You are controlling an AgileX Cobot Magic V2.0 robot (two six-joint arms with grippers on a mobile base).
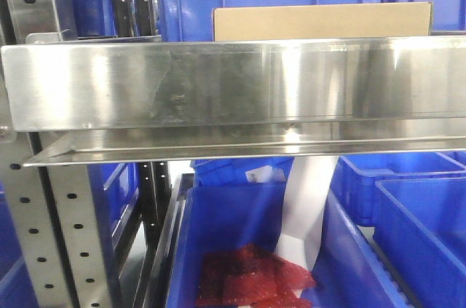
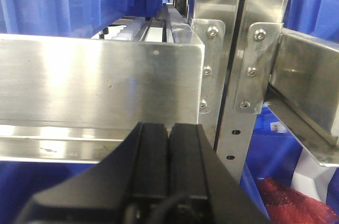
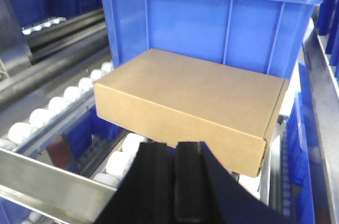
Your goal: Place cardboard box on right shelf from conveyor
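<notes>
Front view: the plain tan-brown rectangular cardboard box point(image 1: 320, 21) sits on the shiny steel-sided roller conveyor point(image 1: 233, 82), behind its tall reflective lip, toward 1 o'clock. Below, at 6 o'clock, you see a blue plastic bin point(image 1: 240, 228) holding red bubble wrap point(image 1: 251, 279). Right wrist view: your right gripper point(image 3: 175, 181) has its black fingers pressed together, just short of the box, which rests on white rollers point(image 3: 32, 123) before another blue bin point(image 3: 212, 17). Left wrist view: your left gripper point(image 2: 169, 155) is likewise closed, empty, facing a steel lip.

Left matte black end effector point(image 2: 168, 152) with flat ribbed plastic fingers, thin black cable at base, right matte black end effector point(image 3: 175, 173) alike
</notes>
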